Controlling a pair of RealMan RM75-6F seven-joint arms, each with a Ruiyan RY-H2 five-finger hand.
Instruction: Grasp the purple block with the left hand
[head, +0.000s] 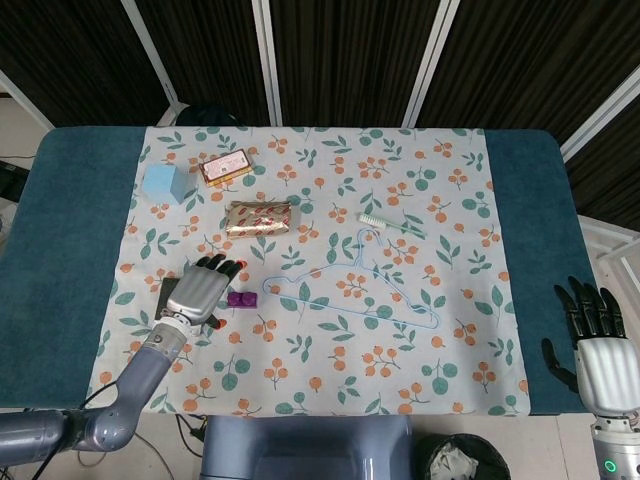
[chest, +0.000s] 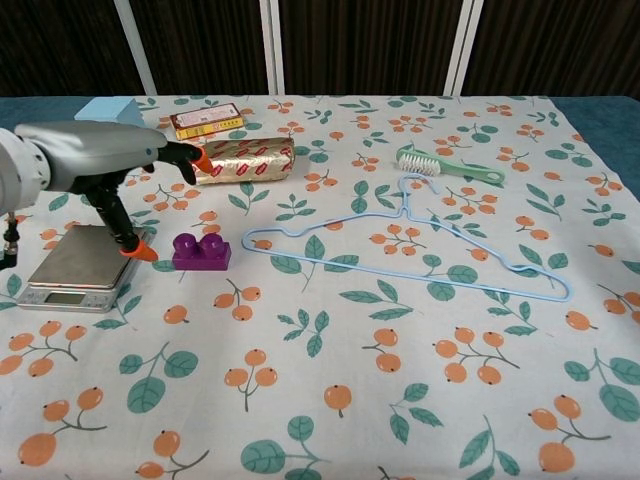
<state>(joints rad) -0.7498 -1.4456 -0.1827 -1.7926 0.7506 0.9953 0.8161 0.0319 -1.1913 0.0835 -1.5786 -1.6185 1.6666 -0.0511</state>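
The purple block lies on the flowered cloth, between the scale and the blue hanger. My left hand hovers above and just left of it, over the scale, with its fingers spread and nothing in them. An orange thumb tip hangs close to the block's left side without touching it. Far off at the table's front right corner, my right hand rests with its fingers apart; the chest view does not show it.
A silver scale sits under my left hand. A gold wrapped bar, a red box and a light blue cube lie behind it. The blue hanger and a green brush lie to the right.
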